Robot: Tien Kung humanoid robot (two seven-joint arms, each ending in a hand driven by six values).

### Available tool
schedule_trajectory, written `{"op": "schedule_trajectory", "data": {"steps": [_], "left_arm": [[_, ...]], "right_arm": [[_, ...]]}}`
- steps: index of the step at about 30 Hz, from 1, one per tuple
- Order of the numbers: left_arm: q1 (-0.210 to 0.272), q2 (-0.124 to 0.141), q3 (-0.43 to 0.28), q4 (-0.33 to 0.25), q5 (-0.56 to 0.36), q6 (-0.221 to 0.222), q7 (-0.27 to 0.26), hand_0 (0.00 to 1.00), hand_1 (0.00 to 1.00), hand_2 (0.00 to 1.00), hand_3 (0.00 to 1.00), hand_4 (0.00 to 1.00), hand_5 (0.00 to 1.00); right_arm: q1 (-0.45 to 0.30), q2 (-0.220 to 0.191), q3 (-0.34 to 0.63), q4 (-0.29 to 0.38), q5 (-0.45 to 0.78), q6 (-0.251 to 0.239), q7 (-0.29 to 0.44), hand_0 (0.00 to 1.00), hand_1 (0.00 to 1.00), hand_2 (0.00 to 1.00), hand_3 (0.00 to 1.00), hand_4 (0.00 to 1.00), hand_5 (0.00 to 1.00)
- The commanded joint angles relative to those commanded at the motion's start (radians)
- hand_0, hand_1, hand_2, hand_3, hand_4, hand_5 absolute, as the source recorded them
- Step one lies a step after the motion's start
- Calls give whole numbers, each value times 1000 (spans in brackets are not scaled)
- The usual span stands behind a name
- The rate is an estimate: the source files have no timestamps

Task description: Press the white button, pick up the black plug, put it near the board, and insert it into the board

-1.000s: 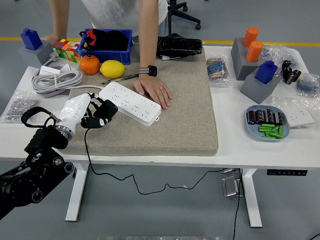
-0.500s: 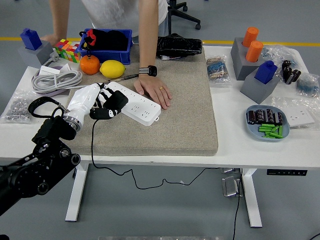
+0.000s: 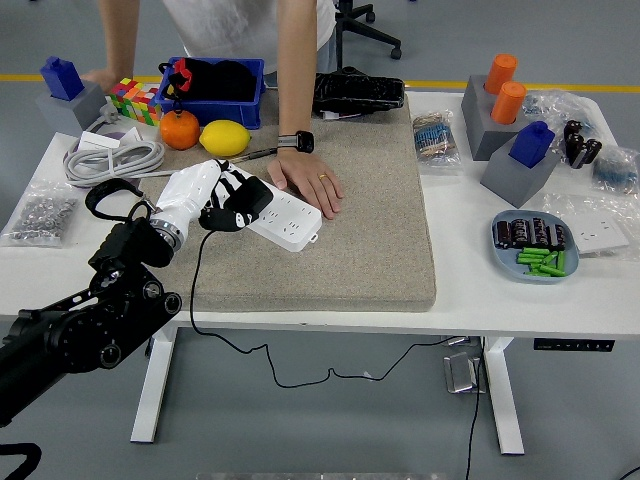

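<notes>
**Plug held over power strip on felt mat**

White table w/ a beige felt mat (image 3: 340, 220), coarse texture, covering its middle; grey floor w/ a yellow line behind.

Head view: left hand (image 3: 205, 195), white shell w/ black fingers, comes in from lower left on a black arm and is clamped on the black plug (image 3: 243, 205). Plug sits over the left end of the white power strip (image 3: 285, 215), touching or just above it, can't tell which. Thin black cord (image 3: 195, 290) runs from the plug down over the table's near edge. Strip is a long rounded plastic bar lying diagonally on the mat; no readable print. White button not distinguishable.

Person at the far side: one hand (image 3: 310, 185) flat on the mat beside the strip's far edge, w/ ring and black wristwatch; other hand rests by the blue block at far left.

Nearby: orange (image 3: 180, 130), lemon (image 3: 225, 137), blue bin (image 3: 245, 105), coiled white cable (image 3: 115, 160). Right side: grey blocks w/ orange cylinders (image 3: 500, 85), blue-grey plate (image 3: 500, 250) of green bits.
</notes>
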Motion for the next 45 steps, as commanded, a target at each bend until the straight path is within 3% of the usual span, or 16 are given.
{"op": "schedule_trajectory", "data": {"steps": [10,45], "left_arm": [[-28,-19,28,77,-4,4,3,314,291,279,539,631,2],[-33,-31,26,123,38,20,33,283,280,276,539,642,2]], "right_arm": [[2,-1,-8,0,3,0,1,669,599,576,562,617,286],[-2,-2,-11,4,6,-2,4,666,597,575,562,615,279]]}}
